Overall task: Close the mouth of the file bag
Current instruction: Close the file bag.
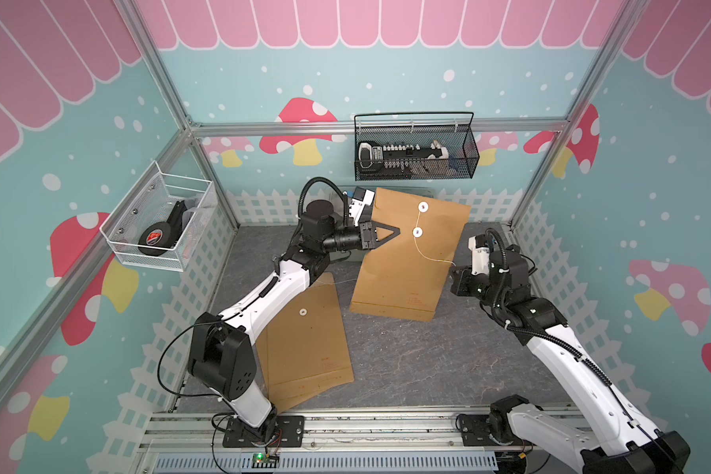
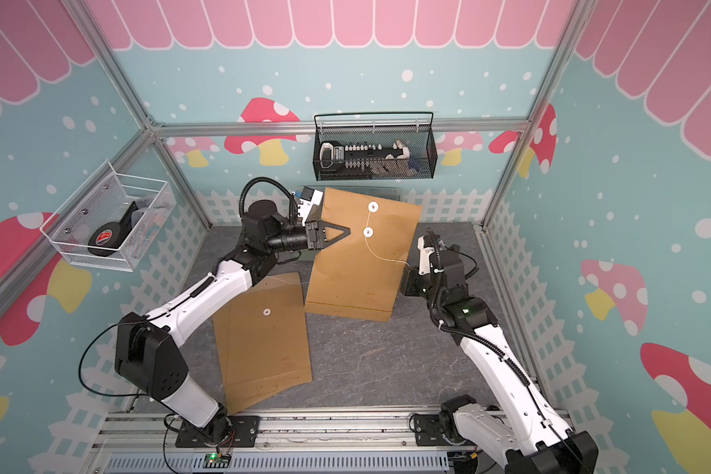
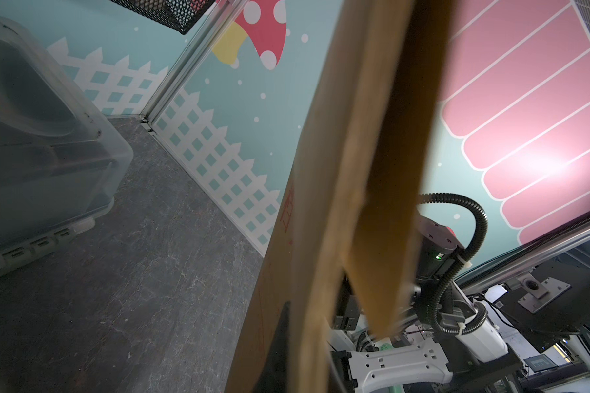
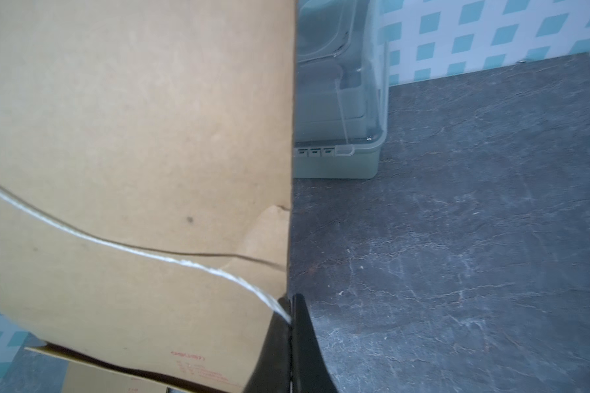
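Two file bags are in the cell, but only one matters here. That's the kraft-brown paper file bag (image 1: 403, 283) held tilted in the air over the back-middle of the grey stone-look tabletop (image 1: 407, 361), with its bottom edge clear of the surface and its top leaning toward the back wall. The flat brown spare envelope (image 1: 304, 349) just lies under the left arm, nothing gripping it.

The left gripper (image 1: 395, 232) is clamped on the raised bag's side edge, up near the mouth. I reckon that's purely to hold it up and keep the face steady. The right gripper (image 4: 289, 321) is pinched tight on the free end of the thin white string (image 1: 432, 257), just off the bag's opposite edge.

The string runs from the upper white button disc (image 1: 423, 207) down to the lower white button disc (image 1: 418, 232), then curves out to that gripper.

My guess is that winding it around the discs is the step in hand. Without the left-side hold, any pull would just drag the bag along. A clear plastic box (image 4: 341, 102) sits close behind it.
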Controlling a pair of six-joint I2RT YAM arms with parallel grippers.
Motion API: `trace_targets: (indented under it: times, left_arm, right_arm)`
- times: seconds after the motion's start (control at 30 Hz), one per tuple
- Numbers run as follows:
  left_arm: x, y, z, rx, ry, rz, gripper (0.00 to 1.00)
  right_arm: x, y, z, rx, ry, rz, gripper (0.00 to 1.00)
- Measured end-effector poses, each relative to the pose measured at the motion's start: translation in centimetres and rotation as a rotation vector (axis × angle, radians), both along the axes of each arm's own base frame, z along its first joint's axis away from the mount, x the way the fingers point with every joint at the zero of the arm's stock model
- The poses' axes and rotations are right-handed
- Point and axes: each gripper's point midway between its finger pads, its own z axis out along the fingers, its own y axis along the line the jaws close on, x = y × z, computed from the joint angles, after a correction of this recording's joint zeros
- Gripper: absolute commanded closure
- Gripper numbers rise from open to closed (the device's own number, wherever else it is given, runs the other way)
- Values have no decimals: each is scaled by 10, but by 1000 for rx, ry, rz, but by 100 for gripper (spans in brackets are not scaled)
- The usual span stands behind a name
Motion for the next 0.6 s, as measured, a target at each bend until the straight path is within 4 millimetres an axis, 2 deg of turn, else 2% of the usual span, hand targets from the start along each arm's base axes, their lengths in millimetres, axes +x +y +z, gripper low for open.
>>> trace_targets:
  times: [0.2,0.6]
  left_arm:
    - [-1,1,-4,8,8,0,100]
    - [-2,0,-10,24,20,-5,100]
  right_arm:
    - [5,-16,29,-77,-70,-60,100]
    - [7,-49,65,-256,-163,-174,100]
